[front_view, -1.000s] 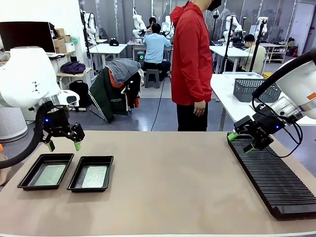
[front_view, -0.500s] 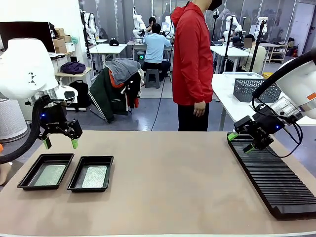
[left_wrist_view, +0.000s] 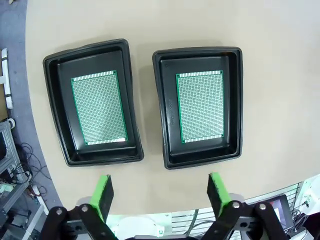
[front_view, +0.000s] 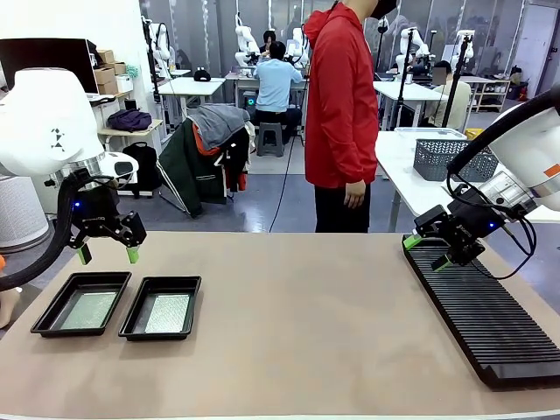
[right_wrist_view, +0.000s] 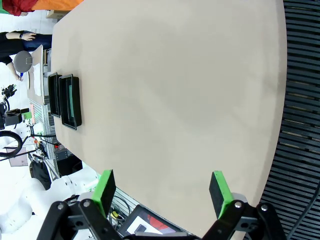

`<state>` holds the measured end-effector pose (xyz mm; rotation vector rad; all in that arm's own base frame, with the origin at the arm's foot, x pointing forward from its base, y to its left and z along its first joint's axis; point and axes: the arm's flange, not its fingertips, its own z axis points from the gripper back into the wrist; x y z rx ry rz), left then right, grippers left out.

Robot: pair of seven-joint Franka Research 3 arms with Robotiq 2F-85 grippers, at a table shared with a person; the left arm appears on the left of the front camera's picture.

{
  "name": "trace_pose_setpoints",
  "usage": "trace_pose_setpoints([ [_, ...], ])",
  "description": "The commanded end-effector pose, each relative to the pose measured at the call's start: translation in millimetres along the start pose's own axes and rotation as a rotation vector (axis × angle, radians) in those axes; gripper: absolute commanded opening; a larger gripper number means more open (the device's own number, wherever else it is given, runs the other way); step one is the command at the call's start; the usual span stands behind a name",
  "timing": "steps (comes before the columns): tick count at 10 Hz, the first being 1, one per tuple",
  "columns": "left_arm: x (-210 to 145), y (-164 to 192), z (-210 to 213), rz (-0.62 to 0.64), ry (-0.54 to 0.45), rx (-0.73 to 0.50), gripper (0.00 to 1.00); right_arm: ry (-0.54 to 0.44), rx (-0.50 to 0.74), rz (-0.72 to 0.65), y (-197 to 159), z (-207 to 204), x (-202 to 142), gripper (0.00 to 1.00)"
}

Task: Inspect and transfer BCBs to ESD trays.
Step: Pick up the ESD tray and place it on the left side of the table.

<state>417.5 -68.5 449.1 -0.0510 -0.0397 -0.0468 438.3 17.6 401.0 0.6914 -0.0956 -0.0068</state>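
The robot's left arm reaches in from the left side, its wrist bent so the left hand hangs above the table, green-padded fingers pointing down and spread wide, nothing between them. Across the table, the right arm slants in from the right side, cables looping beside its wrist; the right hand tilts down and toward the middle, fingers likewise parted and empty. Neither hand touches anything beneath it.
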Motion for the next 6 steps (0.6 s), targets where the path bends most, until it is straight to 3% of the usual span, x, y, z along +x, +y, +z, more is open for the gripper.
trace_pose_setpoints([
  [1, 1.2, 0.6, -4.4, 0.002, -0.014, -0.002, 1.00, -0.011, -0.010, -0.020, 2.4, -0.9, 0.4, 1.00],
  [6, 1.2, 0.6, -4.4, 0.002, -0.014, -0.002, 1.00, -0.011, -0.010, -0.020, 2.4, -0.9, 0.4, 1.00],
])
